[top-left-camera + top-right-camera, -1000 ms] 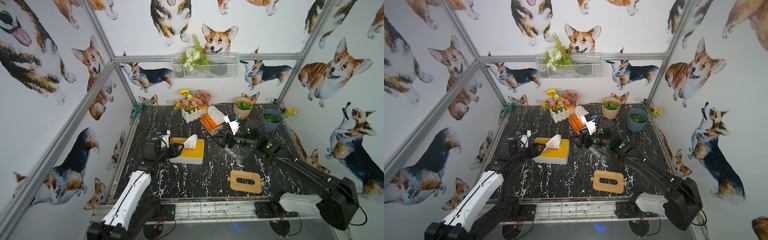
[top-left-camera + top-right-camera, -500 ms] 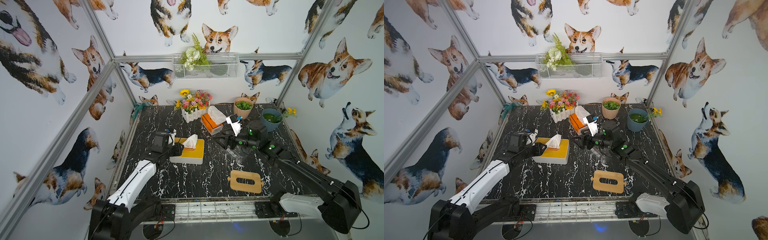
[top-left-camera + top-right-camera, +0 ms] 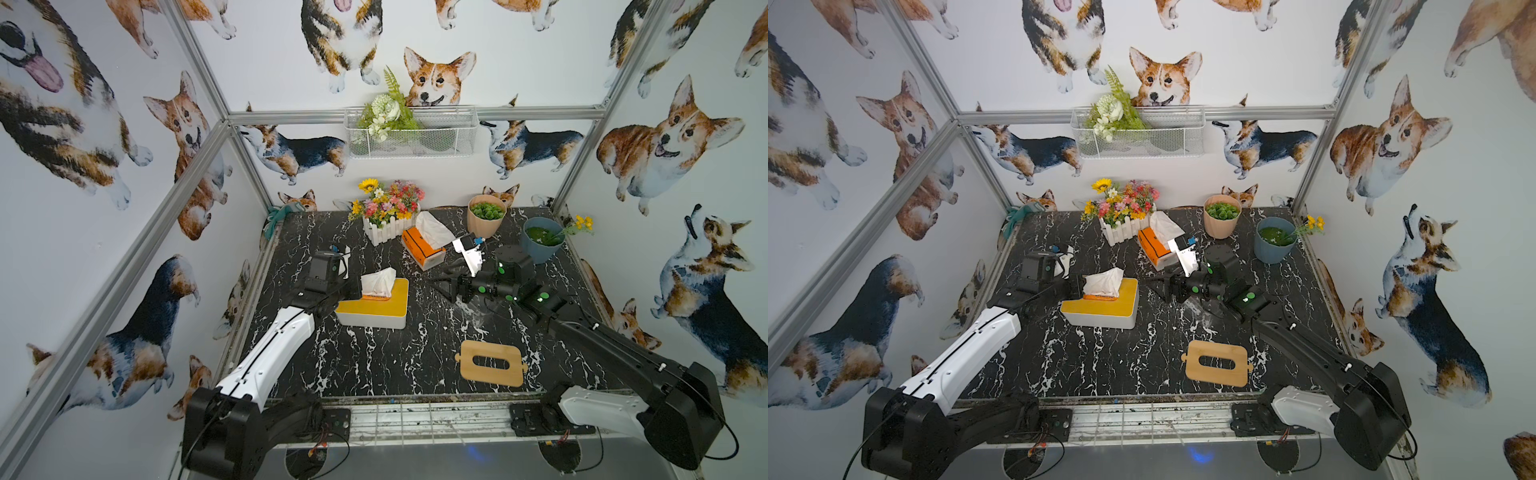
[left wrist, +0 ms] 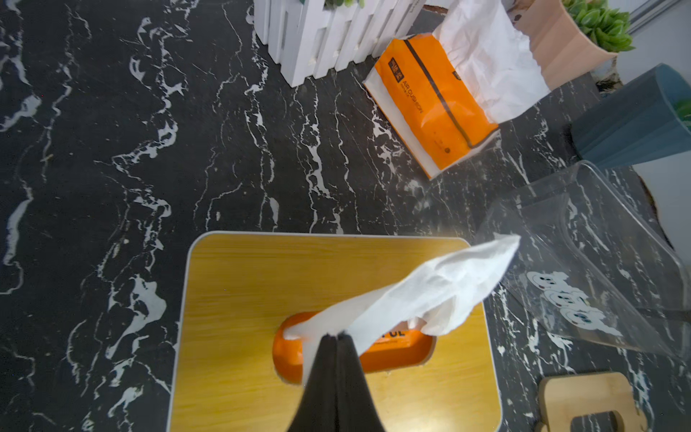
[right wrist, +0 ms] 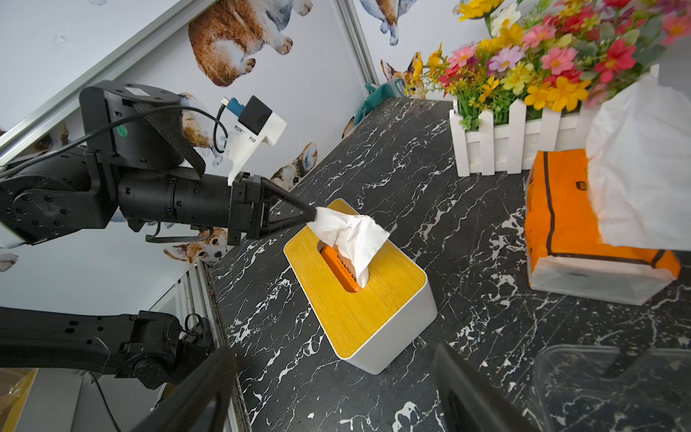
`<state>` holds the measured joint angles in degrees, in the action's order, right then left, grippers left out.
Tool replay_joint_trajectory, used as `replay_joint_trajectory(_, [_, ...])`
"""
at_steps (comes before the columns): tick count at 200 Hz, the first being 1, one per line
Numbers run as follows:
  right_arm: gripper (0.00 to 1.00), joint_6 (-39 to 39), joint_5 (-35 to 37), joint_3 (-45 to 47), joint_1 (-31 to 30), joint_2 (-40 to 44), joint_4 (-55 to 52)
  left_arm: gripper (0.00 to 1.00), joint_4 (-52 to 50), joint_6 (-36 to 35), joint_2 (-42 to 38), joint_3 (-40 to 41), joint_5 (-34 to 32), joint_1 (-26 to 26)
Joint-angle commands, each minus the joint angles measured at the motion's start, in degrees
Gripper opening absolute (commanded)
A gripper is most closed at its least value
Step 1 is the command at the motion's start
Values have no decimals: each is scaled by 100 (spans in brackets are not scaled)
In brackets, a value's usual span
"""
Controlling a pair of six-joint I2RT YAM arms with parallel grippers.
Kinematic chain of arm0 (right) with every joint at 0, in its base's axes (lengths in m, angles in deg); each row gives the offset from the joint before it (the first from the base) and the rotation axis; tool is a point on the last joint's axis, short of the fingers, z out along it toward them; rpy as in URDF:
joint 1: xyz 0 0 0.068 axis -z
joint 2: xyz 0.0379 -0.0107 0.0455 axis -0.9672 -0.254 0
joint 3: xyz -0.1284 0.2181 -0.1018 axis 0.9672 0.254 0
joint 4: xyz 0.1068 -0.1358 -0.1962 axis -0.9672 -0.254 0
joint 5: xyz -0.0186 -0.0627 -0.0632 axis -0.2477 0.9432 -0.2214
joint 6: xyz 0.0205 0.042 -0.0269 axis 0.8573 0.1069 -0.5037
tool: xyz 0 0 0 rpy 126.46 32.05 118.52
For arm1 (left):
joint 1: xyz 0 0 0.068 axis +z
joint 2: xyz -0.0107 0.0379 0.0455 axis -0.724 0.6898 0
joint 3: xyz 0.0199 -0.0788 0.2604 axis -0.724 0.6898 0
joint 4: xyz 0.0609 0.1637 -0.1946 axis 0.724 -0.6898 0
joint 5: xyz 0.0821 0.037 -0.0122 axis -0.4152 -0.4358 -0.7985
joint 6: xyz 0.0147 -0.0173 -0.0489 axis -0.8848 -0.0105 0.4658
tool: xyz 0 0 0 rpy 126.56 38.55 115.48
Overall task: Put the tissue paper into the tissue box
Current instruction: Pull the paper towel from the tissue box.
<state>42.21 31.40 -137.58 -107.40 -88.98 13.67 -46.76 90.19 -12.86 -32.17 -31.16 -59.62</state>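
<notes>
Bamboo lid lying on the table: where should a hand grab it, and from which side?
Judging by its pose, from above: the bamboo lid lies flat on the table, so its outer edges offer little. Put one finger into the oblong slot and the other outside a long edge, pinching that bar.

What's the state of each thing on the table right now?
tissue box, lid on, upright on table.
tissue, poking out of the box slot, upper end pinched.
left gripper, shut on tissue.
right gripper, open, empty.
spare wooden lid, lying flat, alone.
orange tissue pack, opened, sheet sticking out.
</notes>
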Motion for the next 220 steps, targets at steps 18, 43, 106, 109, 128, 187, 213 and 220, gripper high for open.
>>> replay_joint_trajectory(18, [86, 372, -379, 191, -5, -50, 239, 0, 122, -82, 226, -141, -405, 4])
replay_joint_trajectory(43, [87, 438, -487, 251, -19, -82, 222, 0, 247, -7, 437, -167, -494, 11])
replay_joint_trajectory(106, [89, 488, -365, 383, -293, -141, 232, 9, 448, 129, 888, -434, -430, 32])
replay_joint_trajectory(109, [89, 496, -339, 383, -322, -150, 231, 10, 443, 130, 905, -452, -416, 40])
replay_joint_trajectory(128, [92, 548, -179, 369, -535, -276, 237, 21, 381, 145, 884, -538, -320, 105])
replay_joint_trajectory(187, [100, 1687, 167, 521, -1081, -1043, 1166, 82, 637, 674, -530, 388, 78, 411])
replay_joint_trajectory(213, [100, 2115, 381, 500, -1266, -1518, 1479, 95, 667, 961, -1016, 979, 487, 734])
replay_joint_trajectory(220, [100, 2188, 440, 478, -1308, -1622, 1522, 96, 724, 1037, -1103, 1132, 683, 884])
